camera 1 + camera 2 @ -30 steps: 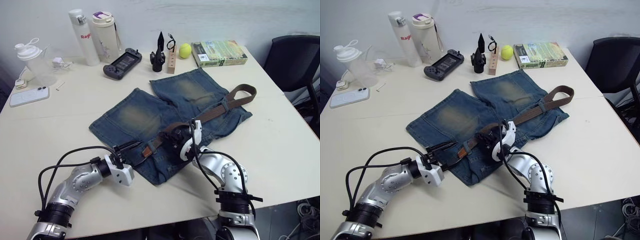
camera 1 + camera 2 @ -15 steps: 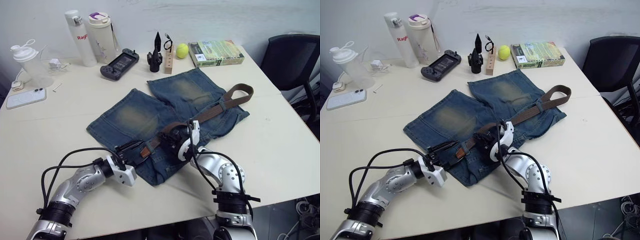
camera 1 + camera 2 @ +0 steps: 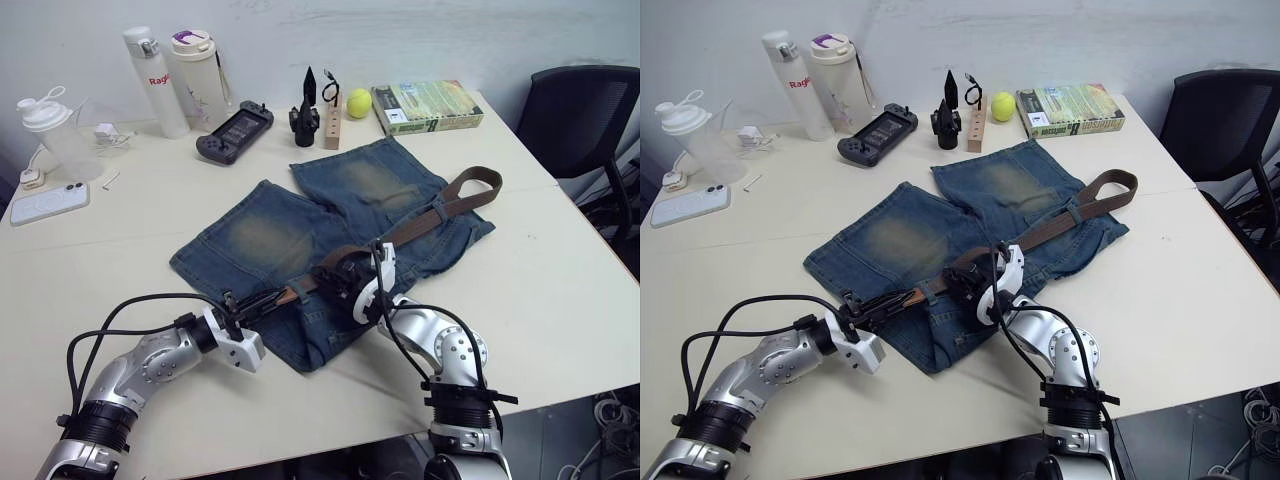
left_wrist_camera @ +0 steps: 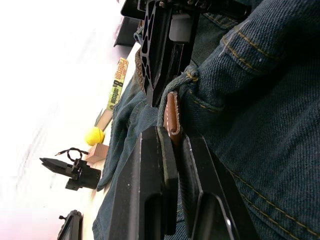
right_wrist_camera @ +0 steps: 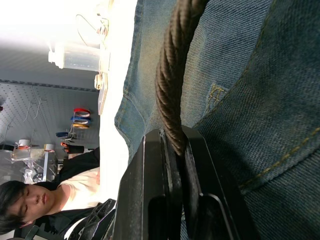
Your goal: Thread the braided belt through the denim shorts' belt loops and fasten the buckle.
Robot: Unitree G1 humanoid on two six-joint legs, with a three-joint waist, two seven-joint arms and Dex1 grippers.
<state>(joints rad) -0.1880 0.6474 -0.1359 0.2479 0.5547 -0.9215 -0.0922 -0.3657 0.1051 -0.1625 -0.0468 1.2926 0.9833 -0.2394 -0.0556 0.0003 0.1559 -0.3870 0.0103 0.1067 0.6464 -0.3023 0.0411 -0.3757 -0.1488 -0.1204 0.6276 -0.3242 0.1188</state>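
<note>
1. Compared with the view a second ago, I am seeing my left gripper [image 3: 862,312] closed on the tan leather tip [image 4: 172,114]; the whole head view is also sitting slightly differently, so the camera itself has moved.
2. The denim shorts [image 3: 300,235] are lying flat at the middle of the table [image 3: 560,290], waistband toward me.
3. The braided belt [image 3: 440,208] is running along that waistband, its far end curling in a loop [image 3: 478,185] past the shorts' right edge.
4. My left gripper's fingers [image 4: 155,185] are pressing together on the tan tip, just beside a fold of denim.
5. My right gripper [image 3: 345,280] is sitting on the waistband, its fingers [image 5: 155,190] clamping the dark woven strap [image 5: 175,85] edge-on.
6. Bottles [image 3: 190,60], a game controller [image 3: 233,131], a phone [image 3: 45,203], a yellow ball [image 3: 359,99] and a book [image 3: 430,105] are standing along the table's far side, the book right by the shorts.
7. A person [image 5: 30,200] is showing in the right wrist view.
</note>
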